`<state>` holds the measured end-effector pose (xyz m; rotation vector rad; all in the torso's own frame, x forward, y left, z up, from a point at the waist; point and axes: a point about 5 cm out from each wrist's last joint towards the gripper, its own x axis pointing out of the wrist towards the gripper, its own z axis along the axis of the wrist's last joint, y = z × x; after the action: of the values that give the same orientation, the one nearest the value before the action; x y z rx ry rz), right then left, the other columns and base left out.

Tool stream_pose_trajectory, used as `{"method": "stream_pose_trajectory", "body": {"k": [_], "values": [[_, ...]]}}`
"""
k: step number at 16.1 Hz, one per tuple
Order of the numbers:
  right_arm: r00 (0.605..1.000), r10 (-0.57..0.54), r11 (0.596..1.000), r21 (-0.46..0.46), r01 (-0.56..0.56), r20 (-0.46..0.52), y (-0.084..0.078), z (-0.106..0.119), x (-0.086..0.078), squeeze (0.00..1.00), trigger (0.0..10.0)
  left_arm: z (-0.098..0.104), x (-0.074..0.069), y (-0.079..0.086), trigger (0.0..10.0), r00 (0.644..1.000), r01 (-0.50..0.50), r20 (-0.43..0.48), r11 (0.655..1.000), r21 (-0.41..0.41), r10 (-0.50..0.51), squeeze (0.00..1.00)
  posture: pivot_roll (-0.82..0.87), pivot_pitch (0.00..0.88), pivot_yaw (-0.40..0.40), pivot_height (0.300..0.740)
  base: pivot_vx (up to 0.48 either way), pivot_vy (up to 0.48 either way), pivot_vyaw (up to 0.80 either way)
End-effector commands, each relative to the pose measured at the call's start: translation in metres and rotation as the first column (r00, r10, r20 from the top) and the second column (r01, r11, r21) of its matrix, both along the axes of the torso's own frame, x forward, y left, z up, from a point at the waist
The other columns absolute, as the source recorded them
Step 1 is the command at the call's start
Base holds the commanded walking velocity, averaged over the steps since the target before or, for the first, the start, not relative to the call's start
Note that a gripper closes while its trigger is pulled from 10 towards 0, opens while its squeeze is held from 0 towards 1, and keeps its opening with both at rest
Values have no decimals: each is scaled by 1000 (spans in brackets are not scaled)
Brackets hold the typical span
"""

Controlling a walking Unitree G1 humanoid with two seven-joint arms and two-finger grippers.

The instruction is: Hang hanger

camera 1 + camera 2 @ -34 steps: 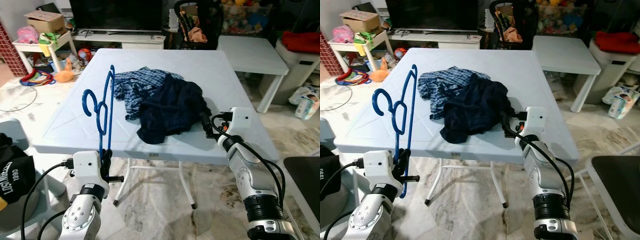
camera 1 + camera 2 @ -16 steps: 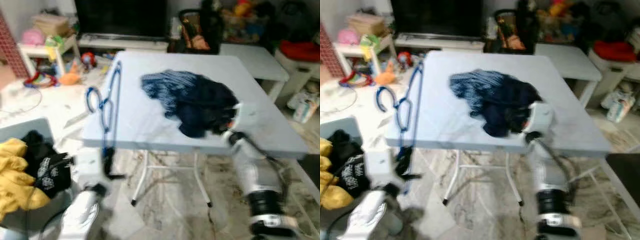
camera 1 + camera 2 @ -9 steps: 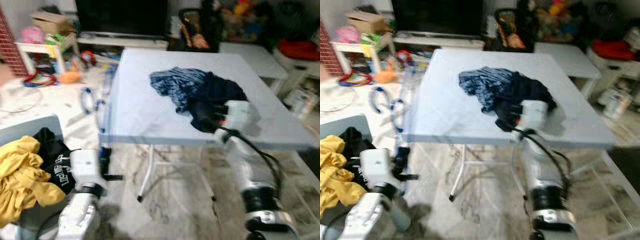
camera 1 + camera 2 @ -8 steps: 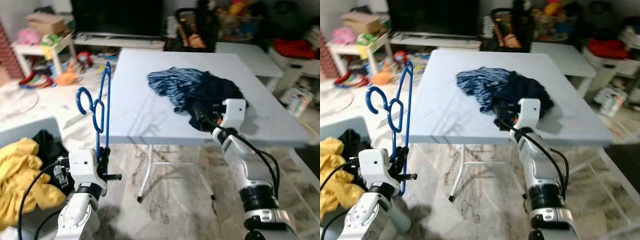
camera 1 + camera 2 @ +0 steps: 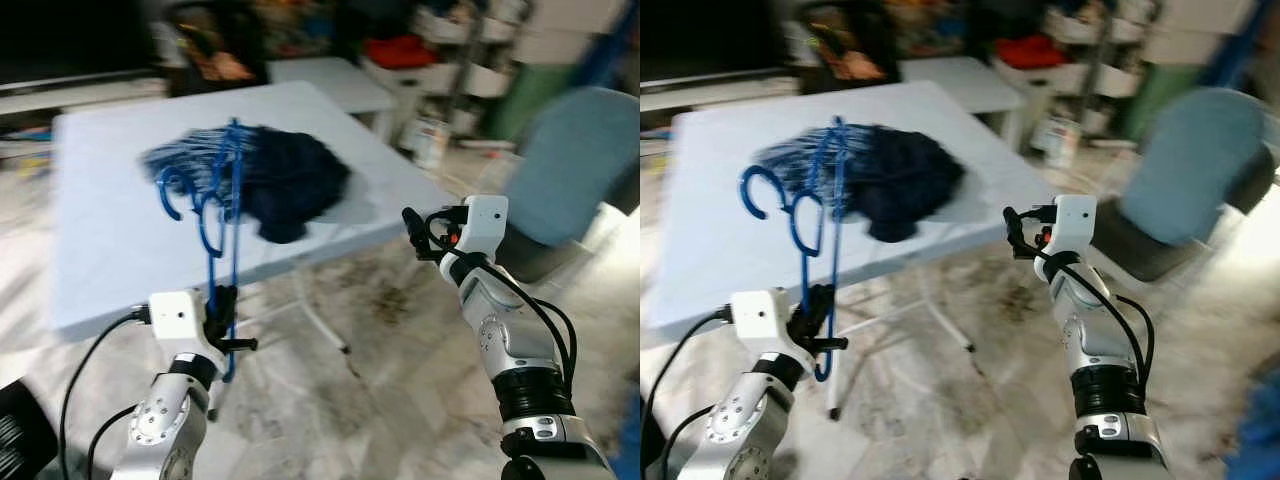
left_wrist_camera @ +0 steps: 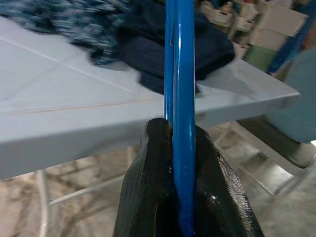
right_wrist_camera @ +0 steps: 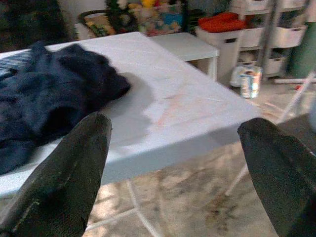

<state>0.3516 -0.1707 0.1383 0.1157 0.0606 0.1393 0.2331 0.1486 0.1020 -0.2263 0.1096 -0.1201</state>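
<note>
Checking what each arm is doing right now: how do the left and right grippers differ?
The left gripper is shut on the blue hanger, holding it upright; the right gripper is open and holds nothing. The left sits low before the table, near its front edge; the right is raised off the table's corner. Both have black fingers.

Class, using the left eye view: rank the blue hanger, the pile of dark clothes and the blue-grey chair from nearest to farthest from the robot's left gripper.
1. Blue hanger: clamped in the left gripper, standing upright.
2. Pile of dark clothes: on the table, ahead of the gripper.
3. Blue-grey chair: far off on the robot's right, beyond the right gripper.
</note>
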Motion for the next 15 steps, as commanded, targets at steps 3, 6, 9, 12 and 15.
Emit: {"method": "stream_pose_trajectory", "body": {"k": [3,6,9,12,15], "values": [[1000,2,1000,-9,-2,9,0,6,3,0,10000,-1,3,-1,10000,1000,6,-11,1000,-9,-6,0,11,0,-59,740,0,0,-800],[1000,12,1000,-21,-12,12,-2,8,5,0,10000,-8,2,-3,10000,997,37,-61,999,3,-37,0,8,0,-66,740,0,0,-715],[999,45,998,-54,-44,18,-4,12,8,0,10000,-11,-1,-3,10000,993,87,-84,996,37,-84,0,9,0,-72,740,0,0,0],[997,74,995,-74,-73,14,-7,15,13,0,10000,-14,-3,-1,10000,992,99,-95,983,157,-85,0,9,0,-72,740,0,0,0],[993,114,989,-94,-112,19,-5,18,15,0,10000,-14,-4,-8,10000,988,130,-99,982,138,-117,0,9,0,-72,740,0,0,0]]}}
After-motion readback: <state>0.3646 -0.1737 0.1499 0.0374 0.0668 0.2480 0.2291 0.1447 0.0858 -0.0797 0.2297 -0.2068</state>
